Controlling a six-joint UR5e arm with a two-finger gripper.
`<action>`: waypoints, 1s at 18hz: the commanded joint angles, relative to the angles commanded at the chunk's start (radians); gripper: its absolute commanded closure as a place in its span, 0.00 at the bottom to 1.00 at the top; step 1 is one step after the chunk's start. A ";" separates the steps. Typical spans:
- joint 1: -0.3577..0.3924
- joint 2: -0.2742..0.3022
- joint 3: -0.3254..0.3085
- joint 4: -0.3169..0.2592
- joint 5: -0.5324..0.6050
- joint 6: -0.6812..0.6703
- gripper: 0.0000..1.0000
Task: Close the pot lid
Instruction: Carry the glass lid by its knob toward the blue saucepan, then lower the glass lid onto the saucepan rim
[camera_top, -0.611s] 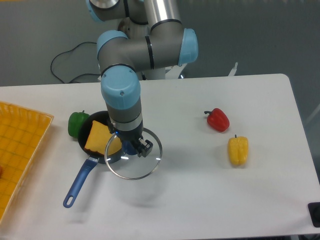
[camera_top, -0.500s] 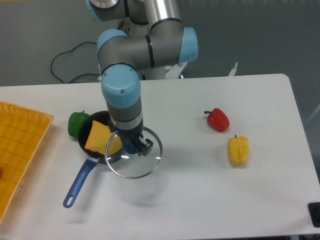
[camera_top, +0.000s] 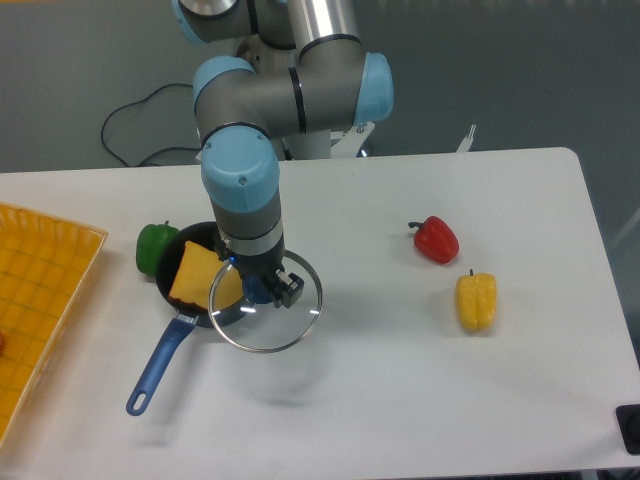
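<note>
The pot (camera_top: 190, 252) is a small dark blue saucepan with a long blue handle (camera_top: 157, 365) pointing to the front left. A yellow block (camera_top: 196, 275) lies inside it. My gripper (camera_top: 262, 290) is shut on the blue knob of the lid (camera_top: 268, 328). The lid is a clear glass disc with a metal rim, held level above the table. It overlaps the pot's right edge but sits mostly to the right of the pot.
A green pepper (camera_top: 154, 245) touches the pot's left side. A red pepper (camera_top: 436, 239) and a yellow pepper (camera_top: 476, 300) lie at the right. A yellow tray (camera_top: 35, 300) stands at the left edge. A cable (camera_top: 125, 128) runs behind the arm.
The gripper and the lid have shifted slightly left and up towards the pot. Nothing else has moved.
</note>
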 joint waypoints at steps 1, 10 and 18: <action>-0.002 0.003 0.000 0.000 -0.002 0.000 0.53; -0.077 0.020 -0.049 0.006 0.011 -0.043 0.53; -0.144 0.057 -0.130 0.014 0.051 -0.078 0.53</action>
